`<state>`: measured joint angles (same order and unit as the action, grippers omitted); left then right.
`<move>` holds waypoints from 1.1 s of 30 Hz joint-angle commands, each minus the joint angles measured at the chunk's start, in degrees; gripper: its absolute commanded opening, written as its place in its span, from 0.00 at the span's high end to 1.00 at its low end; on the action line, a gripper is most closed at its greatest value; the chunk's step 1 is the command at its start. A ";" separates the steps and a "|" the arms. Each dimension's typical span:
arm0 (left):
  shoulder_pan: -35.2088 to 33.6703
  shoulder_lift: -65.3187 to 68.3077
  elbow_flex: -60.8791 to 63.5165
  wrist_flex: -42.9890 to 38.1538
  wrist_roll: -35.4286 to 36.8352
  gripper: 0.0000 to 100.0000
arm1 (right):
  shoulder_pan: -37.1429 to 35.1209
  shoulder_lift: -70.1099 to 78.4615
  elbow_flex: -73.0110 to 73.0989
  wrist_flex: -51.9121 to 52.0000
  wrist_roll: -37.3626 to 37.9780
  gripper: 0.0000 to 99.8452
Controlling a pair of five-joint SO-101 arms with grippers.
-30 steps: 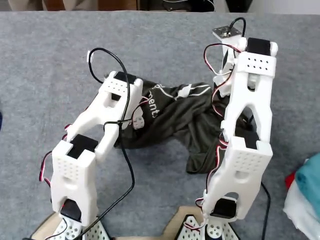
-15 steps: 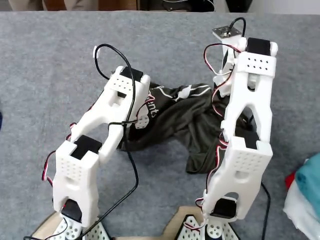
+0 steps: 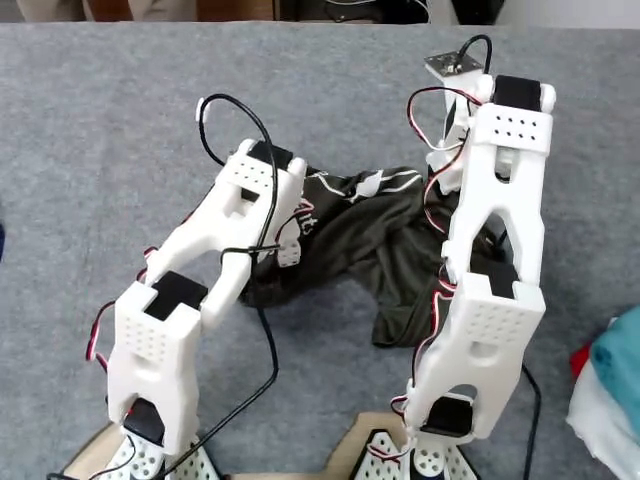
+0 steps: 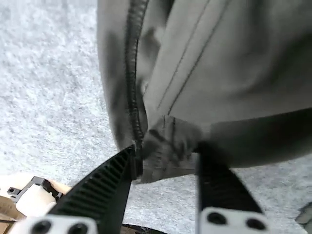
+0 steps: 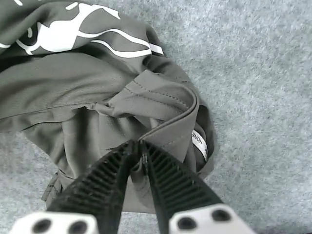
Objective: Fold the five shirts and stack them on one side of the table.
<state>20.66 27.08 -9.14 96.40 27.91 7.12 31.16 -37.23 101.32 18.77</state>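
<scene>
Crumpled shirt (image 3: 370, 235) at mid-table (image 3: 100, 120): right hand (image 5: 140, 151) pinches a collar fold, left hand (image 4: 165, 165) spread astride the hem, where a shallow bite could slip on lifting.

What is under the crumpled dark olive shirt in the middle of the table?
Around the edges of the dark olive shirt, the grey carpet-like table cover shows. Whatever lies directly beneath is hidden by the bunched fabric. The right gripper is shut on a fold near the collar.
</scene>
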 commanded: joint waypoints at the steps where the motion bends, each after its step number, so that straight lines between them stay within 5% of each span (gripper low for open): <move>1: 0.00 -0.22 0.18 0.44 -0.53 0.75 | -1.10 -4.26 0.22 -0.44 0.09 0.99; 22: -0.44 10.95 -1.76 0.70 -0.62 0.75 | -1.01 -4.26 0.22 -0.53 0.09 0.99; 28: 0.00 11.47 -3.60 0.70 -0.70 0.96 | -1.01 -4.26 0.22 -0.53 0.09 0.99; 33: -0.09 11.47 -6.07 1.67 -1.85 0.98 | -1.01 -4.26 0.22 -0.44 0.09 0.99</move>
<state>21.10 38.86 -13.10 96.48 26.59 7.12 31.16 -37.23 101.32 18.77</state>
